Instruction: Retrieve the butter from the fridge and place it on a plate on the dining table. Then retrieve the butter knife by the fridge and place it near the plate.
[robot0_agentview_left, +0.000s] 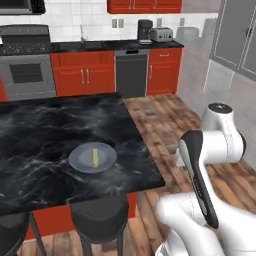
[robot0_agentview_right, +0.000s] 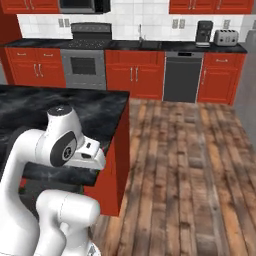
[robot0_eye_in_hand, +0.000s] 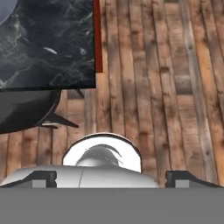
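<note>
Tool (robot0_eye_in_hand: 111, 179) open; plate (robot0_eye_in_hand: 5, 9) cut off, hand view corner

A white robot arm (robot0_agentview_left: 227, 147) is seen with smooth rounded segments, black curved side panels and a dark round cap.

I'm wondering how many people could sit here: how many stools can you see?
2. In the left base view, one stool is at the marble table's near edge, below the plate; a second stool is left of it, partly cut off. More may be hidden.
</note>
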